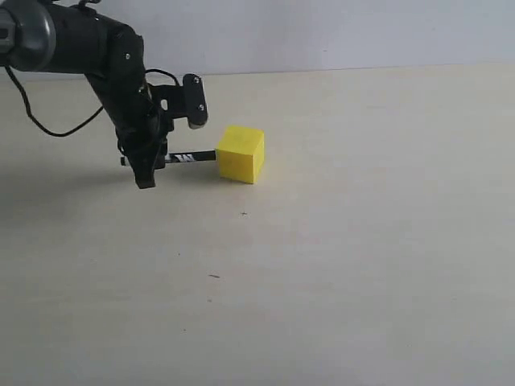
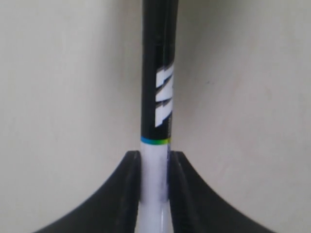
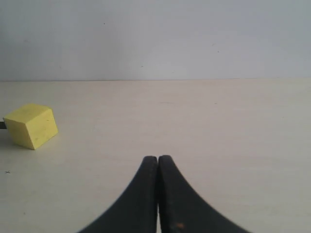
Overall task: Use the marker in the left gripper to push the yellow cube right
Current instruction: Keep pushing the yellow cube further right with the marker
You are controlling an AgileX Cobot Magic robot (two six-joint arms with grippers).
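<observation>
The yellow cube (image 1: 241,153) sits on the pale table, left of centre in the exterior view, and also shows in the right wrist view as the yellow cube (image 3: 30,125). My left gripper (image 1: 147,165) hangs just left of it, shut on the marker (image 1: 190,157), which lies level with its black end touching the cube's left face. In the left wrist view the marker (image 2: 158,97) runs straight out from the left gripper (image 2: 155,160), white barrel clamped, black lettered part beyond; the cube is out of that view. My right gripper (image 3: 158,160) is shut and empty, off the exterior view.
The beige table (image 1: 362,265) stretches wide to the right of the cube and toward the front. A pale wall (image 1: 338,32) rises behind its far edge. The left arm's black cables (image 1: 48,121) hang at the far left.
</observation>
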